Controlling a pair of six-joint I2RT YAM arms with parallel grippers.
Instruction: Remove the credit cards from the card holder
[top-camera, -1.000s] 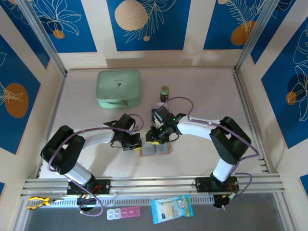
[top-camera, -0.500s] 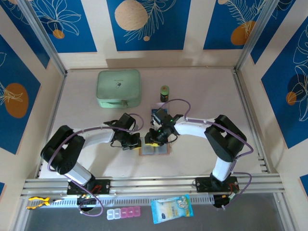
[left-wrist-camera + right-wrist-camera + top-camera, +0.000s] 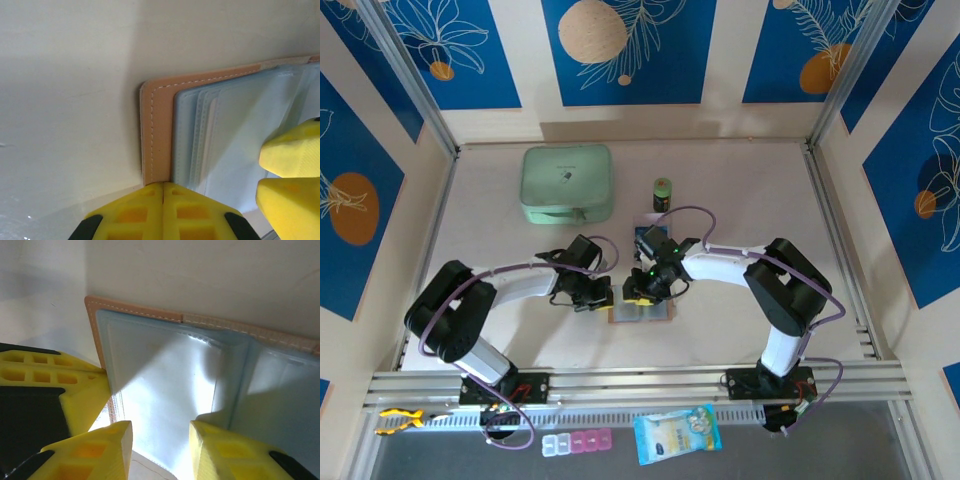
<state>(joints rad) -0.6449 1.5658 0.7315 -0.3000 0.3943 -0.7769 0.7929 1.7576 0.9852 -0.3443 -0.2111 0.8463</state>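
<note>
Overhead first: you've got the card holder (image 3: 642,311) lying open on the table (image 3: 740,190), with the left gripper (image 3: 603,298) at its left edge and the right gripper (image 3: 638,294) over its top edge. Left wrist cam: your fingers (image 3: 135,215) are pressed together, tips touching the salmon border. Right wrist cam: jaws sit a bit apart over a clear sleeve (image 3: 165,385); can't tell what's inside.

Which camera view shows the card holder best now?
The right wrist view: the open card holder is close, both pocket pages and the stitched edge plain. The left wrist view gives one corner with layered pockets; the top external view gives it small and partly covered.
</note>
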